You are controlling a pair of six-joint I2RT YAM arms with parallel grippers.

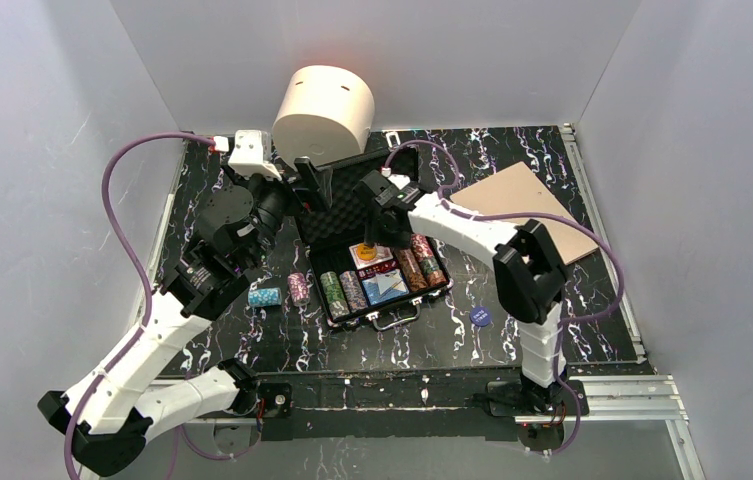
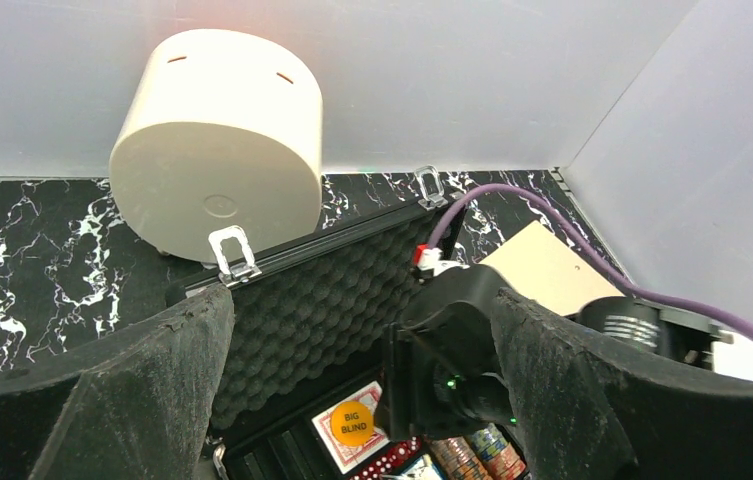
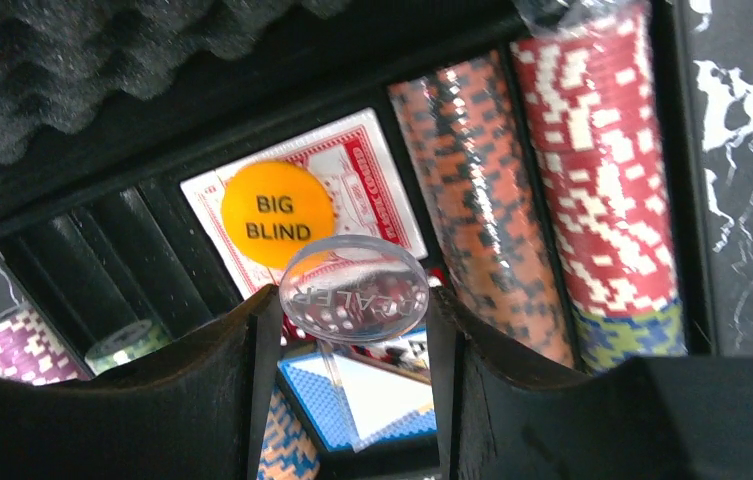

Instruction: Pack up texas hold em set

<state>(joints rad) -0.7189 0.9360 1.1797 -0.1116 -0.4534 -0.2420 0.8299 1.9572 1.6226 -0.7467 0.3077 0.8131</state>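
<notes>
Left claw (image 2: 357, 300) hangs released by the open briefcase's (image 1: 340, 205) foam lid; two chip stacks (image 1: 298, 288) sit on the tabletop (image 1: 552, 300) to its left. Inside: chip rows (image 1: 422, 265), card decks (image 1: 386, 288), a yellow Big Blind button (image 3: 277, 213). Right claw (image 3: 347, 312) grasps a clear dealer button (image 3: 354, 288) above them; it should lower flat before letting go.

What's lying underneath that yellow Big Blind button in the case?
A red-backed card deck lies under the yellow button, inside the black case. The button covers the deck's middle, and the clear dealer disc in the right end effector hides its near edge.
</notes>
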